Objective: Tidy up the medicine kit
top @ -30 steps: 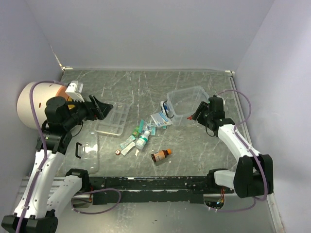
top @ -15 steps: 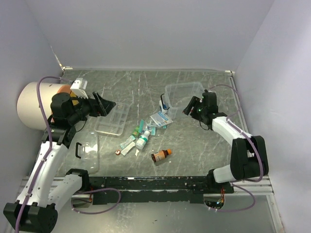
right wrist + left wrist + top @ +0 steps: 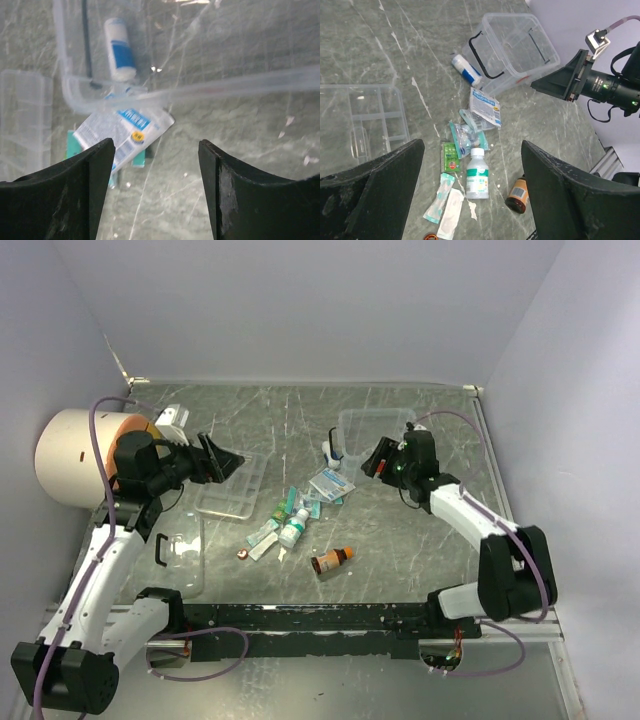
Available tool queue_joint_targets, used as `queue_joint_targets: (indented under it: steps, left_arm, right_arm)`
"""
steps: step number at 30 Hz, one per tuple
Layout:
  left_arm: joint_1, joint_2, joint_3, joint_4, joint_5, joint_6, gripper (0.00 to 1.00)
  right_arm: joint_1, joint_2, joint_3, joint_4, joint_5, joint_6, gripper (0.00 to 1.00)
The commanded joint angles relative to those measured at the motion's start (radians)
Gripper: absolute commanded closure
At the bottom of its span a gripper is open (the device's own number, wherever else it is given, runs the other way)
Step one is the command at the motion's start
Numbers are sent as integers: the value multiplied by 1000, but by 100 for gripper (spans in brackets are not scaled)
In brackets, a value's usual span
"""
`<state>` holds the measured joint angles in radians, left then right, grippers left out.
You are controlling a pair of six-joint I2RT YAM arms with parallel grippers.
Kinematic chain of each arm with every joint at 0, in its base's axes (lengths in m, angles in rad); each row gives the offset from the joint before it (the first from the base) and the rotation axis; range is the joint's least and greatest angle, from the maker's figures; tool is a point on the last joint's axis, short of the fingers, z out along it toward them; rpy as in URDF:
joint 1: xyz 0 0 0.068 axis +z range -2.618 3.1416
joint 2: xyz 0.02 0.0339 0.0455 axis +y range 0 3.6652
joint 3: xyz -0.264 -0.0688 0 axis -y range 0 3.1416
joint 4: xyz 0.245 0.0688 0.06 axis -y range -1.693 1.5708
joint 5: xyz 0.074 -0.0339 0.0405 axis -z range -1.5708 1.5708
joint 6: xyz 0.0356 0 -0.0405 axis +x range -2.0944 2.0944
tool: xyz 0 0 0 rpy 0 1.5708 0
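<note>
The medicine kit's clear case (image 3: 378,430) stands open at the back right, its black handle (image 3: 483,54) facing the loose supplies. Its divided tray (image 3: 232,486) lies left of centre. A clear lid (image 3: 182,556) with a black handle lies at the near left. My right gripper (image 3: 372,459) hovers open at the case's near rim (image 3: 210,88), with nothing between its fingers. Above the tray's far end my left gripper (image 3: 226,460) is also open and empty. A white bottle (image 3: 478,179), an amber bottle (image 3: 518,190), a blue-and-white roll (image 3: 120,49) and a printed sachet (image 3: 123,130) lie between the tray and the case.
A big white-and-orange cylinder (image 3: 74,454) lies at the far left by the left arm. Green packets and plaster strips (image 3: 449,199) are scattered by the white bottle. Purple walls close in the table on three sides.
My right gripper has swung left along the case's near side and its jaws have widened. The case now sits a little farther back. My left gripper has drifted slightly right.
</note>
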<state>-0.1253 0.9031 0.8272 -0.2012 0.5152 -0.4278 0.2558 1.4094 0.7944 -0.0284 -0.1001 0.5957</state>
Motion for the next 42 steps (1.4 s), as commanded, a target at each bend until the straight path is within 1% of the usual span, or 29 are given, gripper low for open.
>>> queue_joint_targets:
  steps: [1, 4, 7, 9, 12, 16, 19, 23, 26, 28, 30, 32, 34, 36, 38, 40, 42]
  left_arm:
    - [-20, 7, -40, 93, 92, -39, 11]
    - [-70, 13, -59, 97, 55, -74, 13]
    - [-144, 26, -78, 86, -13, -91, 15]
    - [-186, 39, -89, 88, -43, -92, 18]
    - [-223, 58, -81, 69, -72, -87, 20]
    - [-238, 65, -55, 25, -105, -60, 19]
    - [-240, 61, -54, 18, -128, -59, 19]
    - [-240, 55, -62, 22, -122, -69, 19]
    - [-241, 45, -74, 58, -55, -70, 18]
    - [-241, 31, -84, 72, -70, -76, 18]
    - [-241, 21, -80, 50, -106, -71, 18]
    - [-241, 21, -69, 30, -116, -62, 18]
    - [-241, 21, -65, 23, -116, -59, 18]
    - [-241, 16, -73, 42, -93, -58, 18]
    - [-241, 7, -87, 65, -73, -65, 18]
    - [-241, -3, -90, 65, -92, -66, 18]
    - [-241, -10, -88, 58, -107, -63, 18]
  right_arm:
    - [35, -126, -65, -69, -25, 63, 33]
    - [72, -195, -117, -138, -31, 127, 35]
    - [111, -259, -147, -230, -24, 237, 40]
    - [149, -296, -166, -291, -13, 300, 41]
    - [219, -356, -184, -376, -1, 355, 42]
    - [272, -422, -209, -441, -86, 377, 39]
    - [301, -440, -253, -439, -161, 397, 38]
    - [344, -433, -307, -374, -200, 468, 31]
    - [402, -416, -335, -304, -178, 554, 25]
    - [440, -398, -340, -276, -144, 605, 24]
    - [467, -369, -336, -260, -104, 648, 25]
    - [482, -332, -324, -245, -80, 662, 29]
    - [503, -287, -294, -264, -18, 663, 35]
    - [540, -239, -261, -302, 64, 657, 38]
    - [558, -211, -245, -306, 100, 636, 41]
    - [565, -189, -225, -326, 139, 620, 44]
    - [565, -161, -208, -336, 162, 600, 49]
